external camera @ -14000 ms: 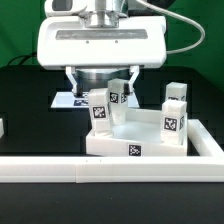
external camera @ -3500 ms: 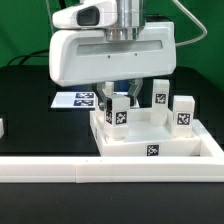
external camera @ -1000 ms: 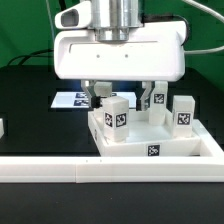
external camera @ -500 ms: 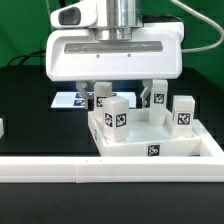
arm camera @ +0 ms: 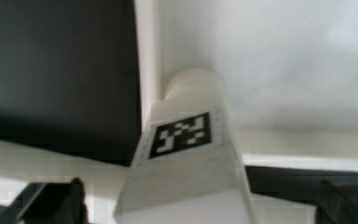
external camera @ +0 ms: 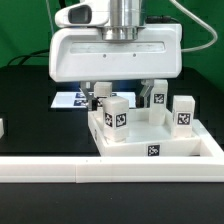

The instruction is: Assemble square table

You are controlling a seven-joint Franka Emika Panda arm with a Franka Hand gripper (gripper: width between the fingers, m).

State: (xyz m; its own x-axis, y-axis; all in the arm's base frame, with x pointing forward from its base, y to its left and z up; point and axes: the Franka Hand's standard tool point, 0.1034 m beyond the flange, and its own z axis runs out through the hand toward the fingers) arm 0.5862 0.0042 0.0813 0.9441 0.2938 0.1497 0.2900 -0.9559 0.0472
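Gripper (external camera: 121, 93) hangs spread wide above the near-left leg (external camera: 116, 117), clasping nothing. Square table (external camera: 150, 151) sits against the rail fence (external camera: 60, 170), legs standing in its sockets. Leg looks light, rigid, smooth plastic; best pinched across its flat sides.

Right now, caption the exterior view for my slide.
Open pincer hovering over tagged leg standing on the square table.

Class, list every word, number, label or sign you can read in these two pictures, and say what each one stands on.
No words, letters or numbers can be read anywhere.
Black-and-white square tags, patterns only: on the front leg, the three other legs, the table slab, and the flat sheet on the table.
The wrist view shows one such tag on a leg; no text.
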